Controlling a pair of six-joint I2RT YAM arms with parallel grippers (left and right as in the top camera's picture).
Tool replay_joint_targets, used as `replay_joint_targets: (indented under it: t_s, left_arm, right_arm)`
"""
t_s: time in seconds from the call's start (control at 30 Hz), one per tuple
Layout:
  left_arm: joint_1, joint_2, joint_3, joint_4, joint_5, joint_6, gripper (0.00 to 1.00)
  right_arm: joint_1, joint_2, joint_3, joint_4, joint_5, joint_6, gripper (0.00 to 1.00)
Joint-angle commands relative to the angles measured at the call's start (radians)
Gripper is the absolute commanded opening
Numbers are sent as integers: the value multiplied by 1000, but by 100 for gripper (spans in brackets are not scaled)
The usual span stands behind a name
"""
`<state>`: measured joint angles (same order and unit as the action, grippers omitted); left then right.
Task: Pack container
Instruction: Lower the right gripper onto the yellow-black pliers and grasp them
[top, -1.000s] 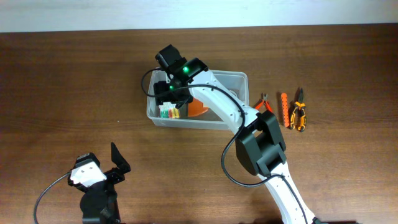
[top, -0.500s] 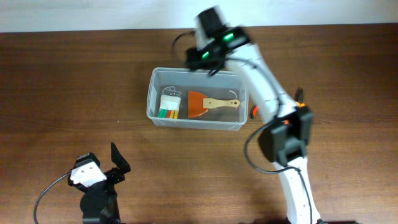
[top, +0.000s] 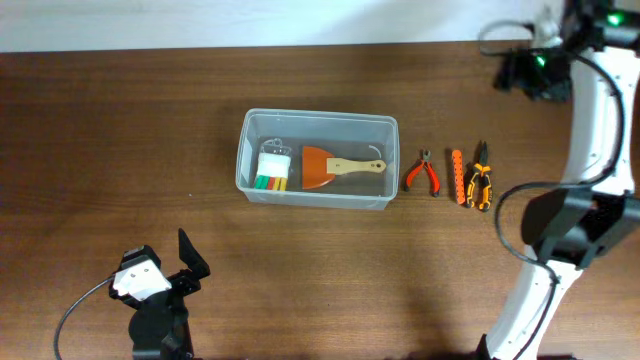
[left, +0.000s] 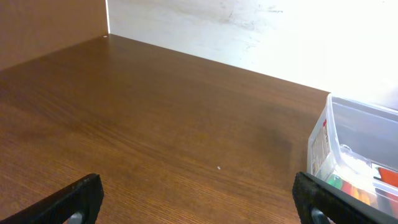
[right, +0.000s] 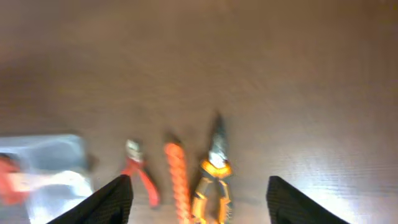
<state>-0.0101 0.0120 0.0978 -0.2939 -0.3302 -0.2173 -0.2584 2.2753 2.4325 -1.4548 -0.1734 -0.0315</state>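
The container (top: 318, 117), a clear, colourless rectangular tub with rounded corners and a thick rim, sits at the centre of the bench (top: 120, 130). It holds an orange-headed tool (top: 322, 167) and a packet (top: 273, 168). Left gripper (left: 196, 190) and right gripper (right: 199, 190): both wide open, empty.

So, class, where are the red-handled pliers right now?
In the overhead view the red-handled pliers lie just right of the container, outside it, with the orange stick tool on their other side.
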Motion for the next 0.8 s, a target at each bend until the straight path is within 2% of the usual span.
replay_joint_targets:
  t_s: [0.0, 0.1, 0.33, 0.57, 0.77]
  left_arm:
    - [-4, -7, -5, 2, -7, 9, 99]
    - [-4, -7, -5, 2, -7, 9, 99]
    - [-4, -7, -5, 2, -7, 9, 99]
    - [-4, -7, -5, 2, -7, 9, 99]
    - [-4, -7, -5, 2, -7, 9, 99]
  right_arm:
    - [-13, 22, -159, 23, 10, -66, 66]
    - [-8, 22, -270, 43, 40, -66, 62]
    - [8, 22, -420, 79, 55, -67, 63]
    - [8, 22, -436, 66, 55, -96, 63]
    - [-11, 22, -436, 21, 86, -96, 58]
